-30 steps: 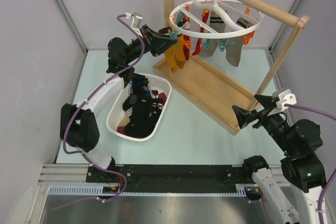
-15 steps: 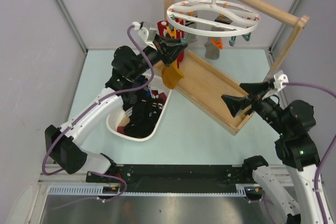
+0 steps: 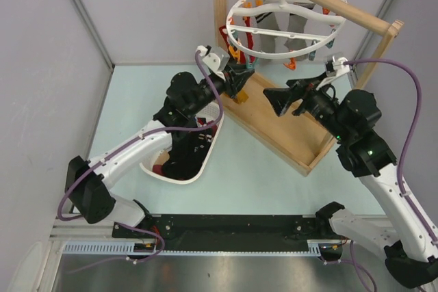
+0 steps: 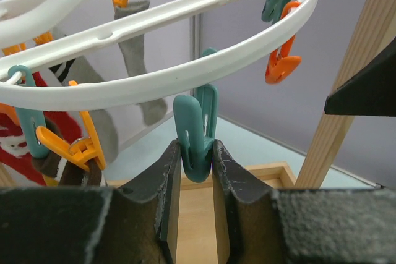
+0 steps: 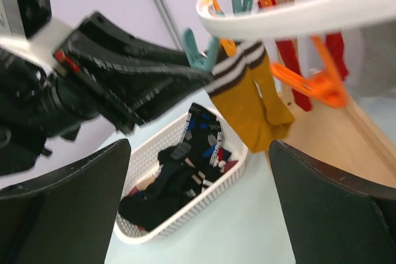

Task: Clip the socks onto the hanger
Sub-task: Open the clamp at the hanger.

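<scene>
At ring's edge: teal clip (image 4: 195, 129) is pinched by the left gripper (image 4: 197, 153), probably to open its mouth.
Hanger (image 4: 154, 81): tilted, likely dragged by that grip.
Right gripper (image 3: 277, 100): spread wide, nothing held.
Socks (image 5: 176, 180): heaped in basket (image 5: 192, 211); others are already clipped.

Pale green table (image 3: 260, 189), white slatted basket (image 3: 171, 177) at left, wooden rack base (image 3: 287, 135) near it
</scene>
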Controlling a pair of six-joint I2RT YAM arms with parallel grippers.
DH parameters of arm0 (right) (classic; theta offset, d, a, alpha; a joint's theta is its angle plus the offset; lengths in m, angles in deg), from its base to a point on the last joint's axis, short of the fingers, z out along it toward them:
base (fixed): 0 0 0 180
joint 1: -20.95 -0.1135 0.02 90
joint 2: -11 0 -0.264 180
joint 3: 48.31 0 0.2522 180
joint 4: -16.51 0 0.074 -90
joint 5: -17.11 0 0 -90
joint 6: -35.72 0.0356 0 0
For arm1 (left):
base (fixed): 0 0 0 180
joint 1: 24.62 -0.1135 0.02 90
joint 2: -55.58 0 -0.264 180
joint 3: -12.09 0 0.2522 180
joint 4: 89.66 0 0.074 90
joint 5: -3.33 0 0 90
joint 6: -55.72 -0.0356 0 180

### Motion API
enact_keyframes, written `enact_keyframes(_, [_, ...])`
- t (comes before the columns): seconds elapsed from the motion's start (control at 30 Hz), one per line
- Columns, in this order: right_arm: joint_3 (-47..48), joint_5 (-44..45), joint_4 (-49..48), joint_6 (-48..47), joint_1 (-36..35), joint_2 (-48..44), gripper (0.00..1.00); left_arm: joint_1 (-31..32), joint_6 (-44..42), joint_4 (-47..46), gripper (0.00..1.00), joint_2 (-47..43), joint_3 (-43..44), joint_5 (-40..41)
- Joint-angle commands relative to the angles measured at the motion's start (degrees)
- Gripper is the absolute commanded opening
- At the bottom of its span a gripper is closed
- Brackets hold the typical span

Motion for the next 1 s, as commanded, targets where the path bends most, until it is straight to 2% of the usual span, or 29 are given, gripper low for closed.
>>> enact_keyframes(0.0, [3.23,15.23,-6.83,-1.01,-5.71,3.01,1.0,1.68,-4.73,-5.18,0.08,0.97,-1.71,2.79])
enact_keyframes(0.1, [4.28,19.37,-8.77,-0.84,-7.65,5.73,0.99,2.21,-5.78,-7.64,0.08,1.67,-2.94,3.4])
enact_keyframes(0.27, [6.04,21.48,-11.84,0.82,-8.35,9.79,0.96,2.91,-8.16,-11.86,0.08,2.64,-5.4,3.67])
enact_keyframes(0.53, [8.15,20.87,-15.1,2.06,-8.35,16.29,0.93,3.35,-9.47,-16.08,0.09,3.96,-8.03,3.58])
enact_keyframes(0.97, [9.3,21.66,-17.12,3.11,-8.27,20.34,0.85,4.32,-11.06,-20.39,0.09,4.22,-11.2,4.81])
